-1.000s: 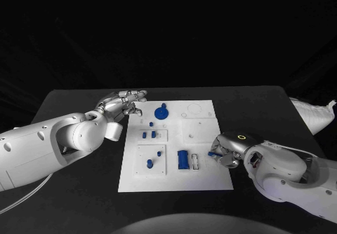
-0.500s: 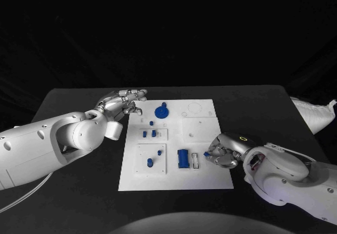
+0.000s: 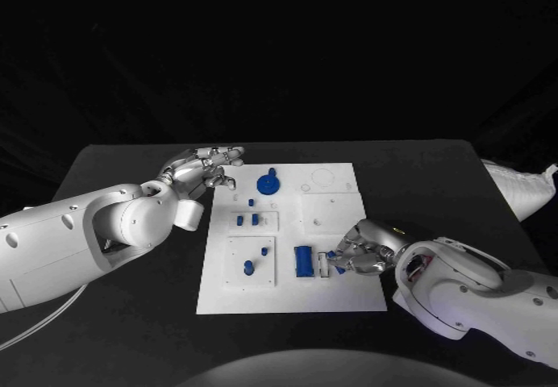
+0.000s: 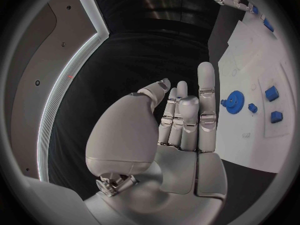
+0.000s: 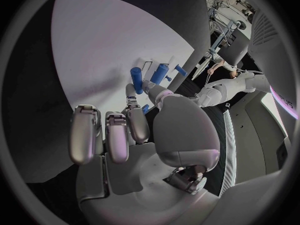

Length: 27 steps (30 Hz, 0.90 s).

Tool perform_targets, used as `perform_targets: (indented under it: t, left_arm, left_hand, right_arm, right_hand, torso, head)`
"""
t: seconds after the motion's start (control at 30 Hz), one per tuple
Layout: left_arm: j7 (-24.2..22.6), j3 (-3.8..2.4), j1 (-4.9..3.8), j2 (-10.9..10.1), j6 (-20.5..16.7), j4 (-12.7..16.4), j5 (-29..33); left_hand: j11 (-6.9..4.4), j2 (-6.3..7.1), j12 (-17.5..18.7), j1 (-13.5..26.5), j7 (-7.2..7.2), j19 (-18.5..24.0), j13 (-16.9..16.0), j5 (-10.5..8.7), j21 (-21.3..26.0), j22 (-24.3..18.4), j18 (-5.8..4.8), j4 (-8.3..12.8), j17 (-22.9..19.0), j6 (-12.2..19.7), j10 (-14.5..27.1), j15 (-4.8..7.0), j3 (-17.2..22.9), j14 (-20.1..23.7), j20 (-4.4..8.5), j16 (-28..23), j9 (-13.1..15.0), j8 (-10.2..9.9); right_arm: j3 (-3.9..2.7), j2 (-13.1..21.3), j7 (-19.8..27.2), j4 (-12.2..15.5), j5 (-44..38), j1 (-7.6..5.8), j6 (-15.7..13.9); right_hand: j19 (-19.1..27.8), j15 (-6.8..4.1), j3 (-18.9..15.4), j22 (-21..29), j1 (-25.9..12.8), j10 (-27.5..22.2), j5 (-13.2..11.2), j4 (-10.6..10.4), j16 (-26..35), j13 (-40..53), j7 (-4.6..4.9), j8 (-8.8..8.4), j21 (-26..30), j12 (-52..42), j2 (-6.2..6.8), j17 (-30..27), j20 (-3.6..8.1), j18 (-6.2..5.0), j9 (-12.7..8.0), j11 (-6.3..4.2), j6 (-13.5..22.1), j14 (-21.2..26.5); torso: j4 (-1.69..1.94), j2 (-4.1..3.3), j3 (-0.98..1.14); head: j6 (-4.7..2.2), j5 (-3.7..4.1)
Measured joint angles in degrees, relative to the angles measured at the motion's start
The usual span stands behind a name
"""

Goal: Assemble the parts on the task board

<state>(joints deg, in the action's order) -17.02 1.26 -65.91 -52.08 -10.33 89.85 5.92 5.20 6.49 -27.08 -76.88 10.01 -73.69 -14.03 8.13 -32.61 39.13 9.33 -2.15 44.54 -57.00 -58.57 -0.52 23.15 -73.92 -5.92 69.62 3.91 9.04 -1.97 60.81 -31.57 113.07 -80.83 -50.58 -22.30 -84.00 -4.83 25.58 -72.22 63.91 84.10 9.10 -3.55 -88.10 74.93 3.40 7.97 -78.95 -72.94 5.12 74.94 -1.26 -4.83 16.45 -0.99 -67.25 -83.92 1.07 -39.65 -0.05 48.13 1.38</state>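
The white board (image 3: 291, 242) lies on the black bench (image 3: 442, 185), its long axis running away from the robot. The right hand (image 3: 363, 251) rests over the board's right edge, near the robot, its fingers (image 5: 139, 125) pinching a small blue part (image 3: 339, 266) against the thumb; which way that part points cannot be told. Just beside the fingertips a blue bar (image 3: 302, 262) lies flat on the board with its long axis along the board's length, and a narrow white slot (image 3: 323, 266) runs parallel between bar and hand. In the right wrist view the bar (image 5: 136, 80) lies just beyond the fingertips.

The left hand (image 3: 204, 171) hovers over the bench at the board's far left corner, fingers apart and holding nothing. Near it, a blue gear (image 3: 268, 185) lies flat on the board. Two short pegs (image 3: 247, 219) stand in a raised square further down, and a round peg stands in the next square.
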Motion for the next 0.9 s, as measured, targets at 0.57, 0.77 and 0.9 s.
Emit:
perform_targets:
  t: [0.57, 0.77, 0.9]
  left_arm:
    - [0.0, 0.00, 0.00, 0.0, 0.0, 0.1, 0.0]
    - [0.1, 0.00, 0.00, 0.0, 0.0, 0.2, 0.0]
    - [0.1, 0.00, 0.00, 0.0, 0.0, 0.2, 0.0]
  left_hand:
    - [0.00, 0.00, 0.0, 0.0, 0.00, 0.0, 0.0, 0.00, 0.0, 0.0, 0.00, 0.0, 0.0, 0.0, 0.0, 0.00, 0.0, 0.0, 0.00, 0.0, 0.0, 0.0]
    - [0.21, 0.00, -0.2, 0.0, 0.21, 0.0, 0.0, 0.00, 0.0, 0.0, 0.00, 0.0, -0.1, 0.2, 0.2, 0.00, 0.0, 0.0, 0.00, 0.0, 0.0, 0.0]
    - [0.21, 0.00, -0.2, 0.0, 0.21, 0.0, 0.0, 0.00, 0.0, 0.0, 0.00, 0.0, -0.1, 0.2, 0.2, 0.00, 0.0, 0.0, 0.00, 0.0, 0.0, 0.2]
  right_arm:
    - [-0.01, -2.7, -1.5, -1.8, 4.2, 0.00, 0.1]
    - [-0.08, -3.2, -1.9, -2.3, 4.2, -0.07, 0.3]
    - [-0.10, -3.5, -2.1, -2.4, 3.9, -0.08, 0.5]
  right_hand:
    - [0.0, -0.21, -4.3, -0.2, -0.8, -0.2, 3.5, -1.3, 0.0, 0.0, -0.63, 0.64, 0.0, 1.0, -0.82, 0.0, 0.44, 0.63, 1.0, -0.16, -0.8, -0.2]
    - [0.0, -0.21, -5.0, -0.2, -1.1, 0.0, 3.5, -1.7, 0.0, 0.0, -0.85, 0.90, 0.0, 2.0, -1.06, 0.0, 0.44, 0.63, 1.4, -0.35, -1.2, -0.2]
    - [0.0, -0.40, -5.6, -0.2, -1.1, -0.1, 3.5, -2.0, 0.0, 0.0, -0.95, 1.12, 0.0, 2.2, -1.06, 0.0, 0.44, 0.62, 1.6, -0.45, -1.3, 0.0]
  torso:
    - [-0.03, 0.01, 0.05]
    - [-0.04, 0.01, 0.05]
    - [-0.04, 0.01, 0.05]
  head:
    - [0.01, -0.05]
    - [0.00, -0.01]
    - [0.04, 0.01]
